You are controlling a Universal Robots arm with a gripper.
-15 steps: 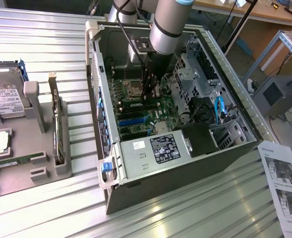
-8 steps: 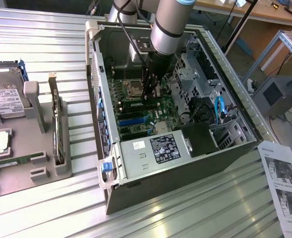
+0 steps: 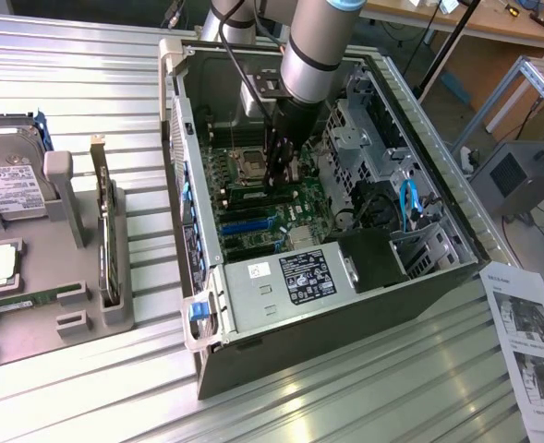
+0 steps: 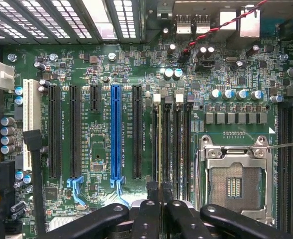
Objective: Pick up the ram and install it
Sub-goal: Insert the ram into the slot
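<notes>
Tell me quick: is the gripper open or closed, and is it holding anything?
Gripper: closed, holding the ram edge-on, lined up with the memory slots.

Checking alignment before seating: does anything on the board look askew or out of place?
Nothing stands out. The ram, gripped in the jaws, runs parallel with the memory slots; the CPU socket sits empty.

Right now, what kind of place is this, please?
Probably a robotics lab or workshop: a grey robot arm reaches into an open black desktop computer case on a ribbed aluminium table, with a wooden workbench behind.
</notes>
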